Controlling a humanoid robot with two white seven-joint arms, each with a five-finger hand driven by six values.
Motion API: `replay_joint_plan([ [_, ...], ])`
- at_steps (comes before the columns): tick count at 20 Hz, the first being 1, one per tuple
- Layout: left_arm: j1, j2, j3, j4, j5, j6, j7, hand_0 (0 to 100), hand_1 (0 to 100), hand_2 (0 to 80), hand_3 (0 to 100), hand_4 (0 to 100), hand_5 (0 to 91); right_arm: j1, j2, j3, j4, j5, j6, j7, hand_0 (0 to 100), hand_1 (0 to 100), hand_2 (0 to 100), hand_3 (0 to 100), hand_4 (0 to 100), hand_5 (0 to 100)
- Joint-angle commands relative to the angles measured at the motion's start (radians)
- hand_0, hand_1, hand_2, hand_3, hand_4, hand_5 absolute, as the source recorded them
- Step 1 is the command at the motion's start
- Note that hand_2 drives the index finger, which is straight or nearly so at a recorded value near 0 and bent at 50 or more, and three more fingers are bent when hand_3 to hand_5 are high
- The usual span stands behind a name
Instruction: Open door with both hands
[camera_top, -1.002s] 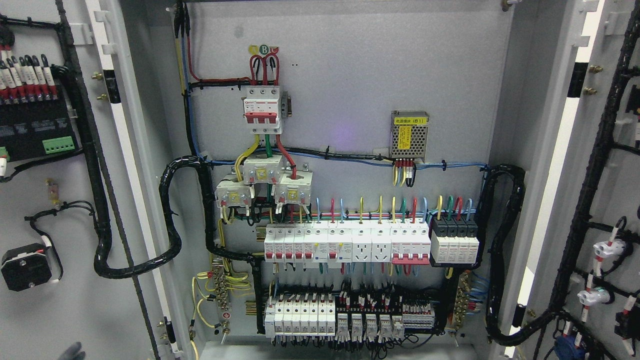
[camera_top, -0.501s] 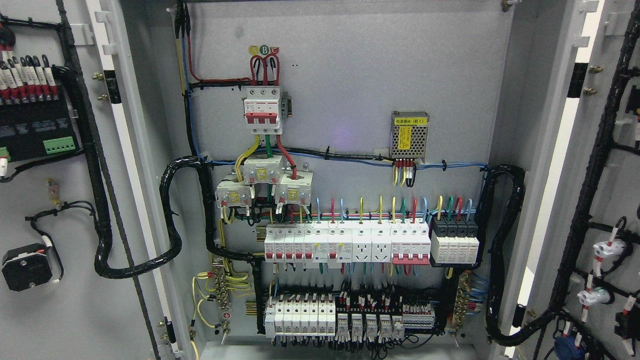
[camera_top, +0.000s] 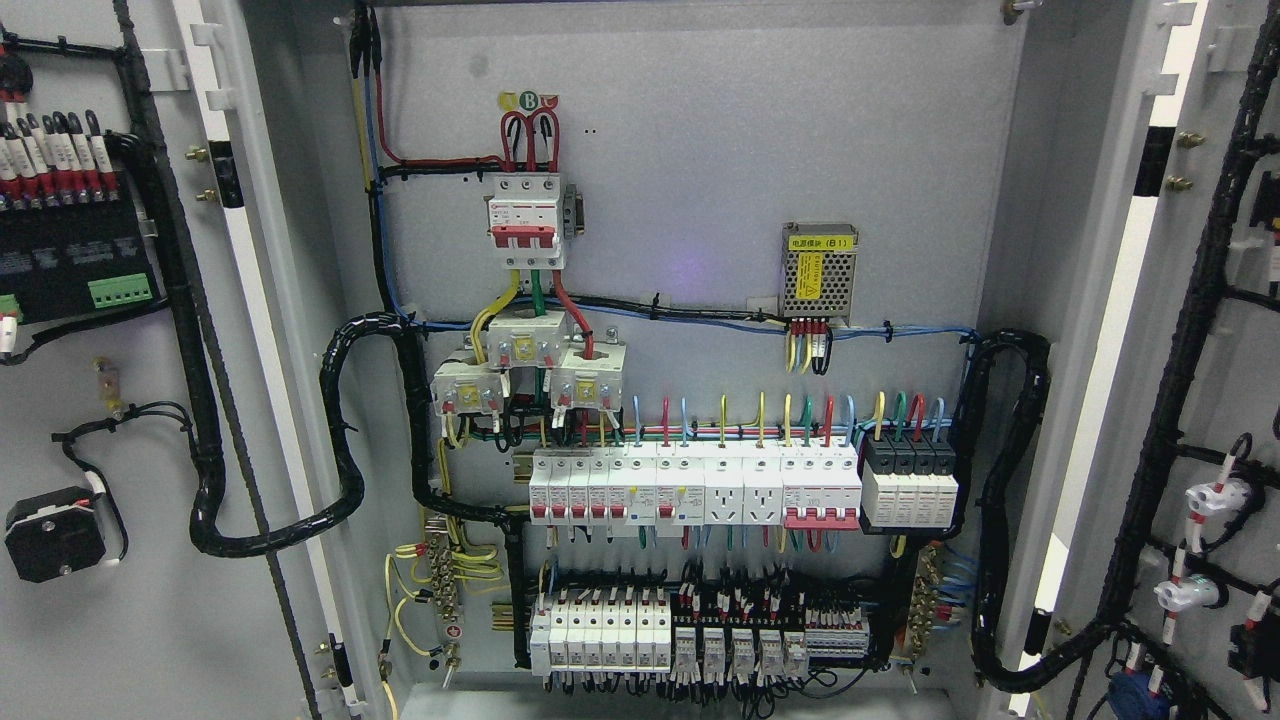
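Both doors already swung wide — left door (camera_top: 120, 620) fills the left edge, right door (camera_top: 1215, 330) the right, cabinet interior (camera_top: 700, 200) fully exposed. Neither hand in view, so finger state can't be told and nothing can be placed relative to them. Judging by looks: stiff sheet-metal leaves, weighted by cable looms (camera_top: 205, 440) — grip the bare free edge, never the wiring.

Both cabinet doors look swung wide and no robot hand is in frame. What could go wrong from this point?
1. The exposed breaker rows and wiring lie straight ahead, so any forward reach might hit a switch.
2. The black cable loom bows out near the left door; a hand returning there could snag it.
3. The right door carries looms too, and could pull them if pushed further.
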Motion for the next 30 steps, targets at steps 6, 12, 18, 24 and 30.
replay_joint_plan([
  [6, -0.034, -0.037, -0.012, 0.592, -0.017, -0.087, 0.002, 0, 0, 0.0, 0, 0, 0.0, 0.051, 0.058, -0.026, 0.536, -0.005, -0.182, 0.001, 38, 0, 0, 0, 0, 0],
  [12, -0.181, -0.076, -0.026, 0.932, -0.018, -0.084, 0.001, 0, 0, 0.0, 0, 0, 0.0, 0.044, 0.099, -0.087, 0.755, -0.007, -0.179, -0.001, 38, 0, 0, 0, 0, 0],
  [18, -0.342, -0.144, -0.026, 1.265, -0.029, -0.081, 0.004, 0, 0, 0.0, 0, 0, 0.0, -0.073, 0.156, -0.179, 1.077, -0.001, -0.165, -0.001, 38, 0, 0, 0, 0, 0],
  [24, -0.407, -0.205, -0.026, 1.430, -0.029, -0.018, 0.004, 0, 0, 0.0, 0, 0, 0.0, -0.181, 0.199, -0.181, 1.304, 0.002, 0.084, -0.004, 38, 0, 0, 0, 0, 0],
  [30, -0.434, -0.227, -0.024, 1.434, -0.029, 0.359, 0.004, 0, 0, 0.0, 0, 0, 0.0, -0.219, 0.214, -0.178, 1.364, 0.115, 0.251, -0.042, 38, 0, 0, 0, 0, 0],
])
